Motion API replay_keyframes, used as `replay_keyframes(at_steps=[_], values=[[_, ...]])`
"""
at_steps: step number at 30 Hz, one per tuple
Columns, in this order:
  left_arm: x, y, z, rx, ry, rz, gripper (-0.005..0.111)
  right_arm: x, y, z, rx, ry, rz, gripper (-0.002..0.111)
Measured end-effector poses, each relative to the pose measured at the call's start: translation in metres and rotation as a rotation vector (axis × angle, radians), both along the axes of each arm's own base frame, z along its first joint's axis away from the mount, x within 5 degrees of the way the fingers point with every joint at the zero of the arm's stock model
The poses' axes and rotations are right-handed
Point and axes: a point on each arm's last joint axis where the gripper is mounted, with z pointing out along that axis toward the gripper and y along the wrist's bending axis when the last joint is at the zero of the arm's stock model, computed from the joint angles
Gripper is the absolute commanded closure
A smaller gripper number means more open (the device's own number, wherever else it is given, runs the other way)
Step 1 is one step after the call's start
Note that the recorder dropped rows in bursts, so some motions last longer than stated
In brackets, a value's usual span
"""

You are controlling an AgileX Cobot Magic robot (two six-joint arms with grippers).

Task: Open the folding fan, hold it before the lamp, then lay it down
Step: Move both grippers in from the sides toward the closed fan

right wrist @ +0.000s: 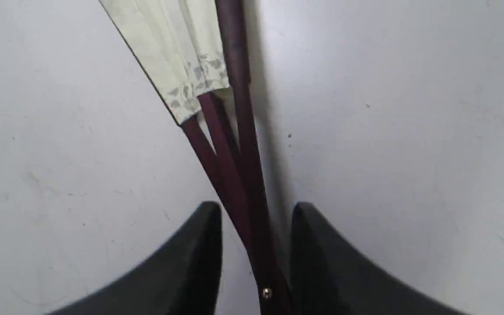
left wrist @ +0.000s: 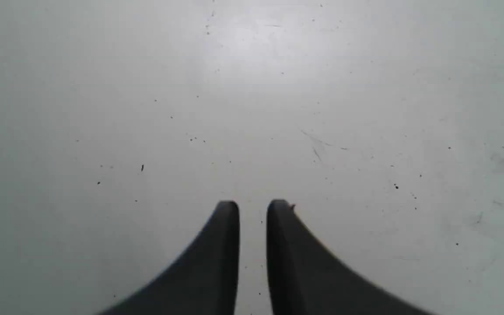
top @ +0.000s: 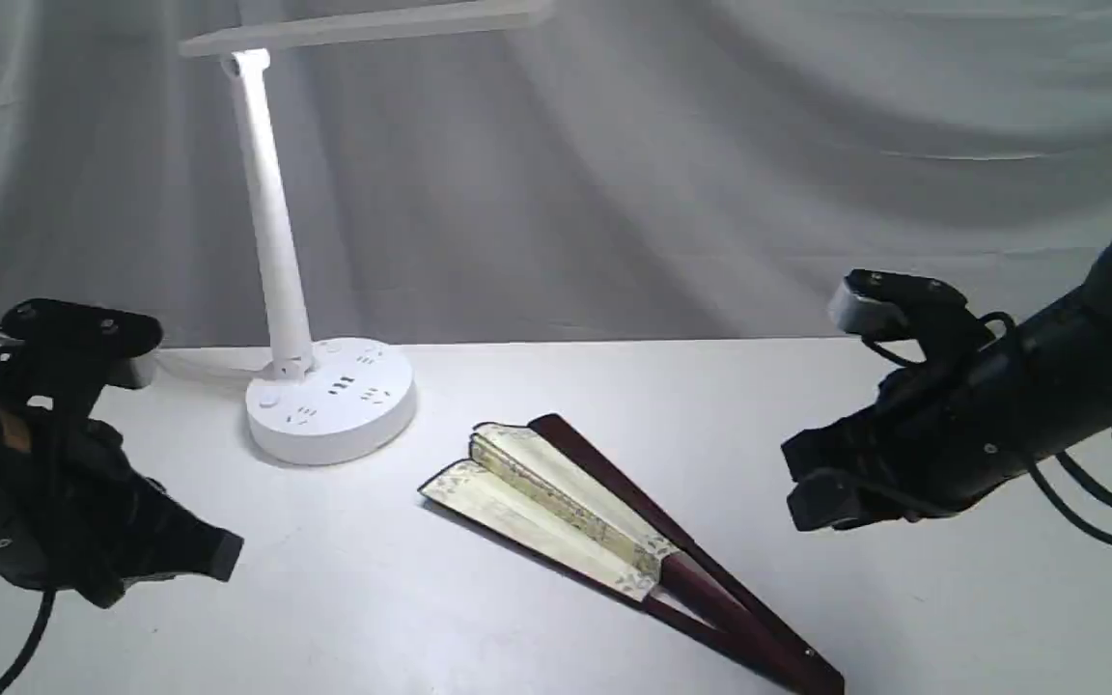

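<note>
The folding fan (top: 556, 507) lies flat on the white table (top: 373, 608), in the lower middle of the exterior view, and neither claw is touching it. It is only partly spread. A narrow wedge of cream pleats with a patterned edge points toward the upper left. The dark maroon sticks run down to the pivot near the bottom edge, right of centre. From where I stand I can't read any writing on the paper.

The lamp (top: 271, 222) stands in the upper left. Its round white base, with sockets on top, sits on the table just beyond the fan's paper end without touching it. The slim stem rises to a flat bar head across the top of the frame. A grey curtain (top: 710, 145) hangs behind everything.

The right claw (top: 802, 483) hangs at the right of the frame, above the table and to the right of the fan's sticks, with its tips pointing toward them. In the right wrist view its two black fingers (right wrist: 199, 245) stand apart with a clear gap. The fan (right wrist: 234, 175) shows through that gap, sticks converging on a small metal rivet (right wrist: 266, 292). Nothing is pinched between the fingers.

The left claw (top: 223, 555) sits at the lower left, well apart from the fan and near the lamp's base. Its wrist view shows the fingers (left wrist: 228, 245) drawn almost together, leaving only a thin slit. There is nothing between them, and only bare speckled tabletop lies beneath.
</note>
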Motion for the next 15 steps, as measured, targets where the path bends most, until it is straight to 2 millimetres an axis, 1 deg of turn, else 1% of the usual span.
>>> replay_keyframes(at_steps=[5, 11, 15], values=[[0.005, -0.002, 0.011, -0.004, 0.0, 0.0, 0.095, 0.009, 0.006, -0.021, 0.078, -0.002, 0.016, 0.08], [0.003, -0.001, 0.011, 0.001, 0.02, -0.001, 0.095, 0.022, 0.007, -0.043, 0.138, -0.007, -0.062, 0.08], [0.003, -0.001, 0.011, -0.002, 0.021, 0.001, 0.095, 0.032, 0.009, -0.05, 0.166, 0.006, -0.052, 0.08]])
